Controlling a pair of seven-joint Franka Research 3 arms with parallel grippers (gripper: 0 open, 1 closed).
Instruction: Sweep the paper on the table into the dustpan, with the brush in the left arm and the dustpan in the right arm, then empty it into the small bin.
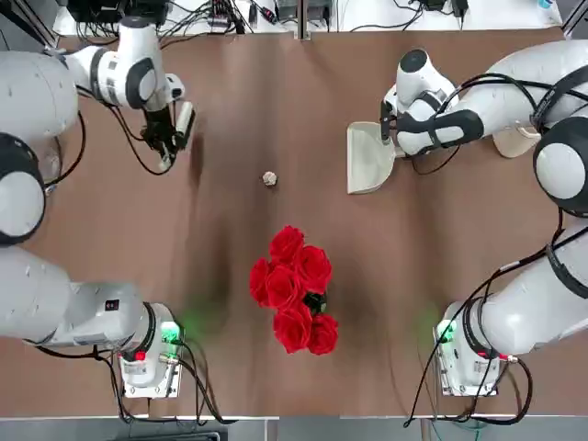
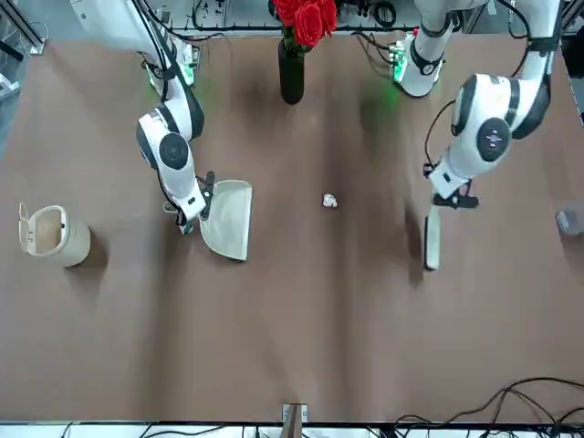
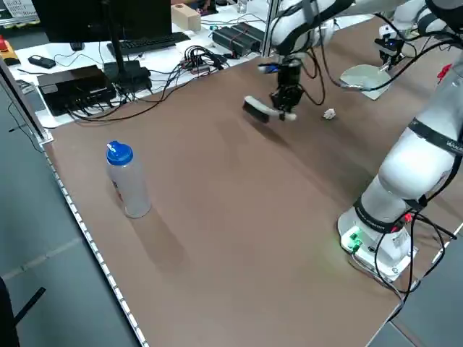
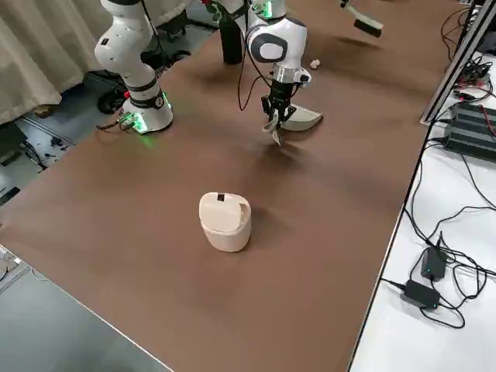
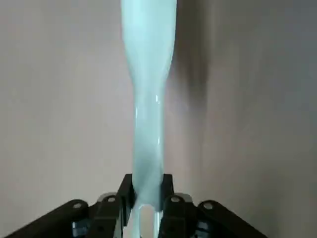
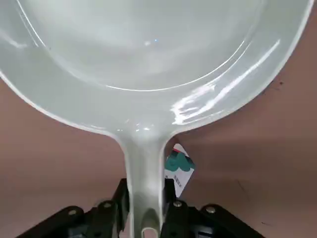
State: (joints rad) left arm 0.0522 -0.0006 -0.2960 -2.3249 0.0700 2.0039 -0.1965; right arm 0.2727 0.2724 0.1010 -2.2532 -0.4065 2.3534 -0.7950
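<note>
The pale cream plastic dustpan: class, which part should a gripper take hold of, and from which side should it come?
Grip the short stubby handle of the pale cream plastic dustpan, coming from behind the scoop. The scoop is wide and flat; the handle is narrow enough for two fingers. The right gripper is shut on it that way, leaving the open edge toward the crumpled paper ball.

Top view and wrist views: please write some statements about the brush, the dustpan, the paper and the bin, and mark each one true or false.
1. The left gripper is shut on the brush handle. True.
2. The paper lies inside the dustpan. False: it lies on the table, between brush and dustpan.
3. The right gripper holds the dustpan by its handle. True.
4. The small bin lies tipped over. False: it stands upright.
</note>
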